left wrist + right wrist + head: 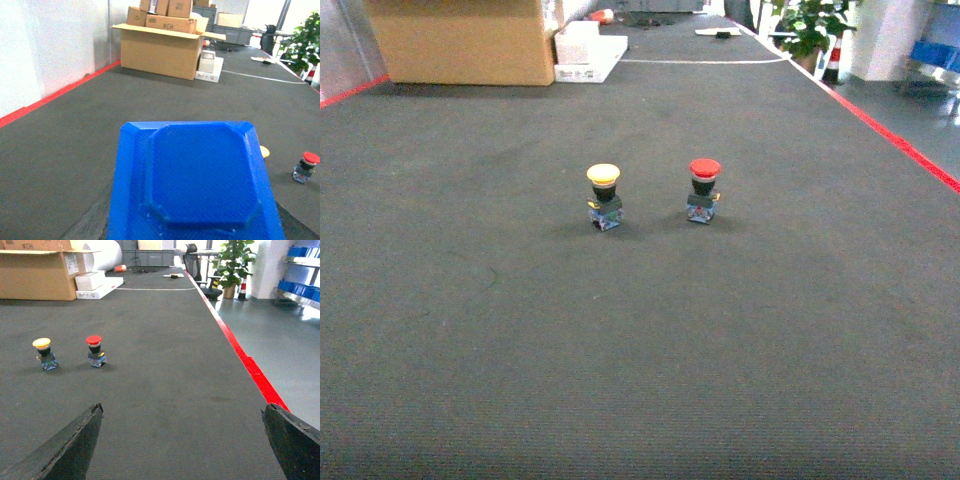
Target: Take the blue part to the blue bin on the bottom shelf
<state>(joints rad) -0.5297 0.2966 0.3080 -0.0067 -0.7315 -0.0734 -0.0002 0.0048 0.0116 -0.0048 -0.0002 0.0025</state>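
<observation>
From the head camera I see a dark, finely ribbed table mat point(640, 350) edged by a red line point(890, 135). Two mushroom-head push buttons stand upright near the middle, well apart from each other: the yellow button point(604, 196) at about 11 o'clock of centre, the red button point(703, 190) at about 1 o'clock. Each has a rounded cap on a black neck and a small blocky base. A large cardboard box point(460, 40) sits at 11 o'clock far back, with flat white boxes point(588, 52) just beside it. Neither gripper appears in this view.

The left wrist camera is mostly filled by a smooth blue plastic part: a raised octagonal panel inside a wider flared rim. It hides the left gripper, so I cannot tell whether that one is open or closed, or whether it touches the part. The red button shows at 3 o'clock, and a sliver of the yellow cap peeks past the part's right edge.

On the right wrist camera, the right gripper point(182, 440) is spread wide, its two dark, rough-edged fingers point(75, 445) in the lower corners with only bare mat between them. Both buttons stand at 10 o'clock. This view shows a potted plant point(232, 262) at 1 o'clock and blue bins on a rack point(300, 287) at 2 o'clock.

I see no bottom shelf clearly.
</observation>
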